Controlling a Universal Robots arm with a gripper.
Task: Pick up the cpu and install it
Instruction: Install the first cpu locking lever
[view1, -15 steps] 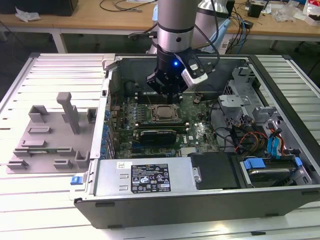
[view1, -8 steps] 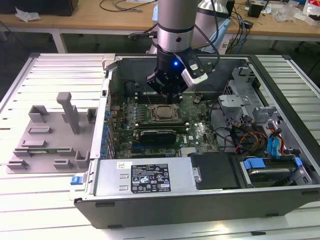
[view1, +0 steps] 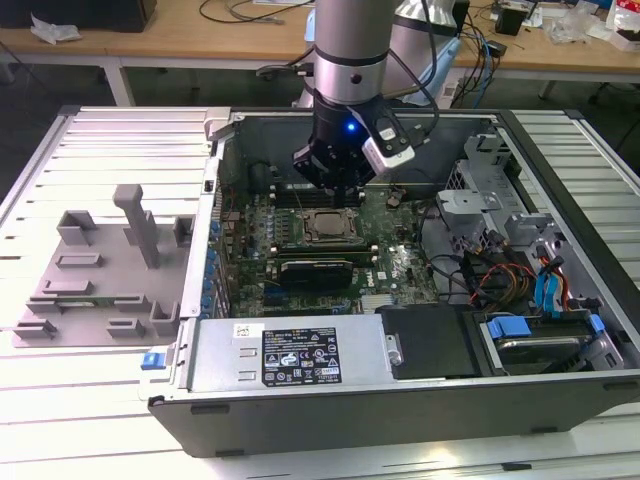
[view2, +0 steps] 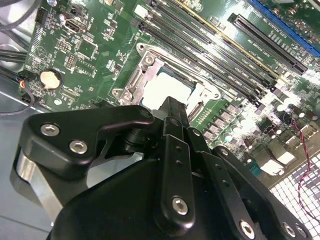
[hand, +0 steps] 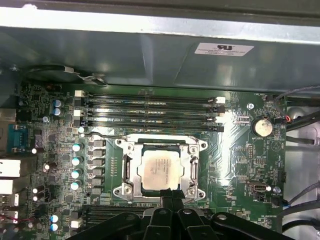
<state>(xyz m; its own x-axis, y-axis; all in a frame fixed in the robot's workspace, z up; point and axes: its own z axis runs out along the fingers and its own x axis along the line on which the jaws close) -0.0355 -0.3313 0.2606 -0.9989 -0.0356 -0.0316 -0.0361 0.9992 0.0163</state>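
The gripper (view1: 337, 188) hangs low inside the open case (view1: 400, 395), its fingers (hand: 166, 199) pressed together and holding nothing; in the exterior view it sits at twelve o'clock of the cpu (view1: 325, 226), close above the board (view1: 405, 265) and apart from the chip; the cpu lies flat in its socket (hand: 192, 167), silver top up, with the metal frame around it; in the first wrist view the gripper's tips stand just beside one edge of the socket; four memory slots (hand: 150, 107) run side by side along the opposite edge, and a coin cell (hand: 262, 127) sits near one end of them; in the exterior view, taking the cpu as the dial's centre, drives (view1: 540, 350) with blue tabs lie at four o'clock; a black cover (view1: 435, 342) lies at five; a grey tray (view1: 95, 275) with upright blocks lies at nine, outside the case on the slatted table (view1: 60, 400).
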